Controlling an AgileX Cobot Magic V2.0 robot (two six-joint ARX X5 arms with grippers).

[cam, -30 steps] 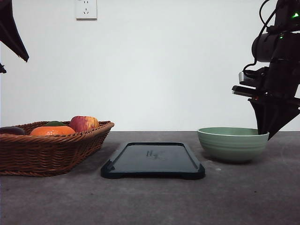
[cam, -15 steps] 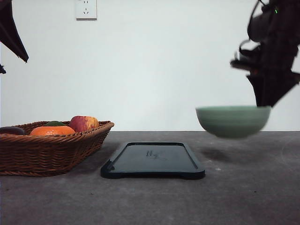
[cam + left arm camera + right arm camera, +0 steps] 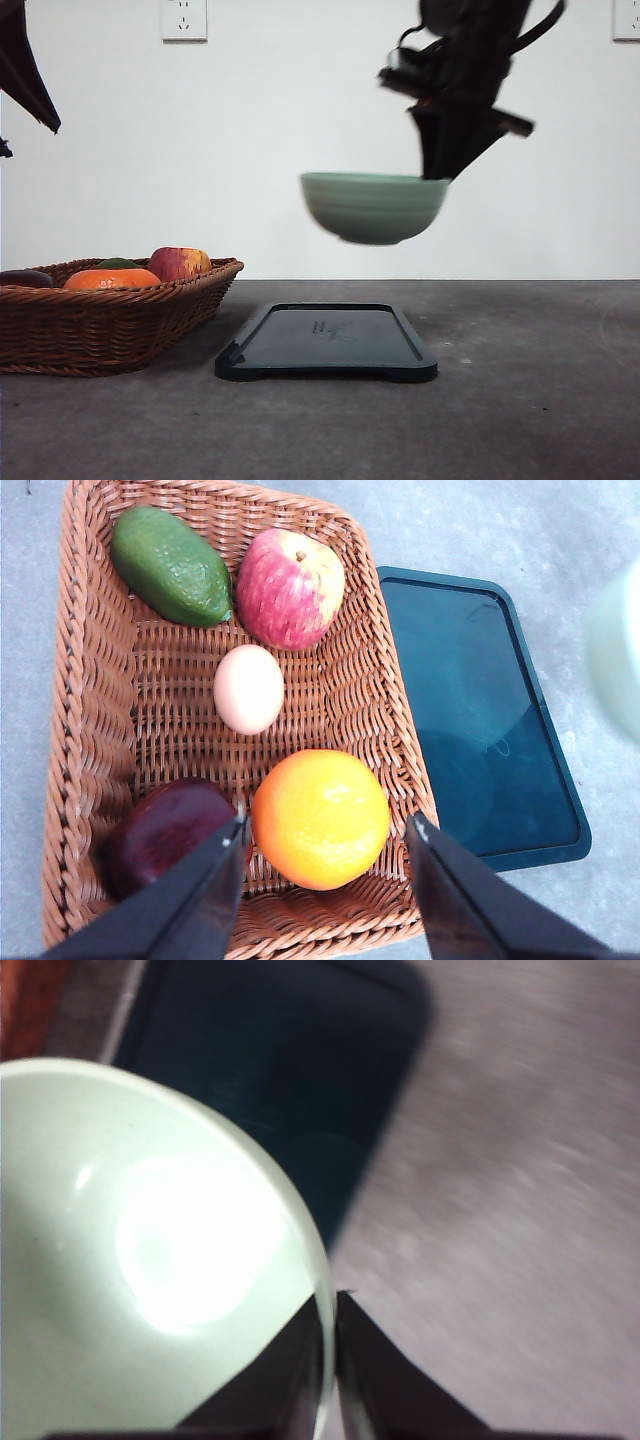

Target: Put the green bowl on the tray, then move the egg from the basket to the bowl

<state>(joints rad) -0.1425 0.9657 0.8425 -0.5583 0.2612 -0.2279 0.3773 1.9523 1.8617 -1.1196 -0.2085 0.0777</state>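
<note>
The green bowl (image 3: 373, 206) hangs in the air above the dark tray (image 3: 327, 342), held by its right rim in my right gripper (image 3: 433, 172), which is shut on it. From the right wrist camera the rim of the bowl (image 3: 150, 1250) sits pinched in that gripper (image 3: 330, 1360), with the tray (image 3: 290, 1070) below. The light-brown egg (image 3: 248, 688) lies in the middle of the wicker basket (image 3: 90, 730). My left gripper (image 3: 325, 900) stays open high above the basket's near end, over an orange. In the front view the basket (image 3: 110, 320) stands at the left.
Sharing the basket with the egg are a red-yellow apple (image 3: 290, 588), a green avocado (image 3: 170, 565), an orange (image 3: 320, 818) and a dark purple fruit (image 3: 165, 830). The tray (image 3: 480, 720) lies just right of the basket. A wall with sockets backs the table.
My right gripper has lifted the bowl off the table at the right and carried it up and left until it hangs over the tray. The left arm has stayed still.
</note>
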